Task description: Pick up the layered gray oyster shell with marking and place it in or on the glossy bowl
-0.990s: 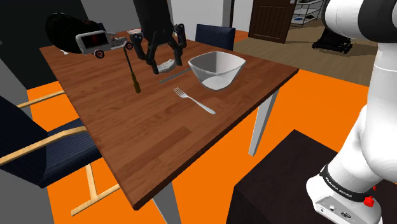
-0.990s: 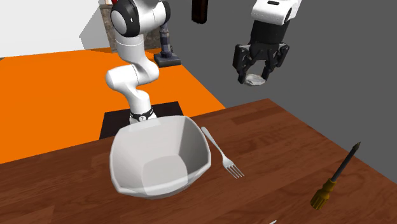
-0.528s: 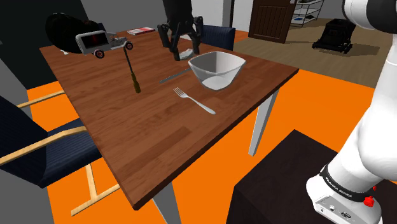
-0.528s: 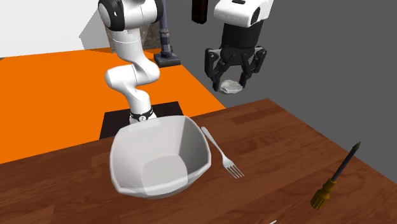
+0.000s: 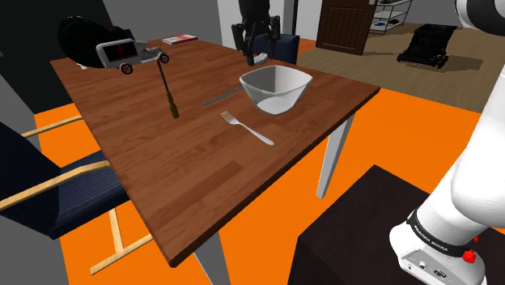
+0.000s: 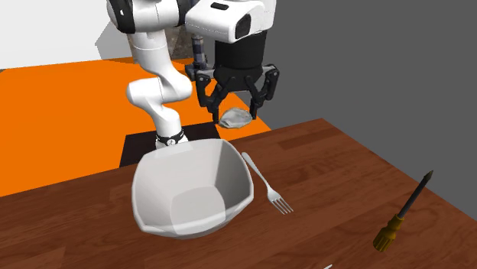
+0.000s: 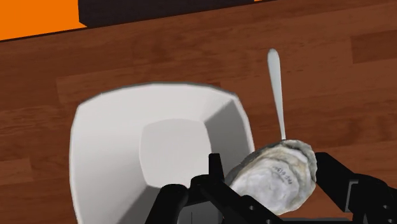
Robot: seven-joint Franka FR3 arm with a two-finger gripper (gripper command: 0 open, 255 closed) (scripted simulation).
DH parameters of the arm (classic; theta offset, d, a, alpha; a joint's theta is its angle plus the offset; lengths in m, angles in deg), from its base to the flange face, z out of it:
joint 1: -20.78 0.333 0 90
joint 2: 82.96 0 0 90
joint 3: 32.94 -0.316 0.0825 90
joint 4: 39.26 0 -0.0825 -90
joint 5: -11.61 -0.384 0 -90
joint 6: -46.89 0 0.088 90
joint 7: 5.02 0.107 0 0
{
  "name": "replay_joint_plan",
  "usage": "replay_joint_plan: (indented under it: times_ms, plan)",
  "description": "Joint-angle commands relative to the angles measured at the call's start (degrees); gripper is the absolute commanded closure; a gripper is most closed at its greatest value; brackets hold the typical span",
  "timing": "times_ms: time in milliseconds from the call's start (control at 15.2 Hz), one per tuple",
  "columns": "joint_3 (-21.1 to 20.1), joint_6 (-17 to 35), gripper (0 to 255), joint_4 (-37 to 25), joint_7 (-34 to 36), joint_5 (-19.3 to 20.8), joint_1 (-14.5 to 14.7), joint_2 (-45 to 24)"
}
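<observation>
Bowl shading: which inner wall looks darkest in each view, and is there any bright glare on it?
Wrist view: the bowl's wall beside the shell is darkest grey, with no bright glare. Second exterior view: the wall toward the fork is darkest, the base paler, no glare. Shoulder view: only soft grey shading inside, no highlight.

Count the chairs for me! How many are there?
2. A blue armchair stands at the table's left side in the shoulder view. Another blue chair is at the far side, beyond the bowl. More may be hidden outside the pictures.
</observation>
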Motion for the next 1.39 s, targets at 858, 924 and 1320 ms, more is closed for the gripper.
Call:
replay_joint_plan:
  times_ms: [858,924,1320]
  plan:
    - [4.0,6.1,255,6.4,-10.2,0.8,-6.2,0.4]
    - [4.0,7.0,255,7.5,-10.2,0.8,-6.2,0.6]
    - [4.1,11.1,255,12.6,-10.3,0.6,-6.4,1.5]
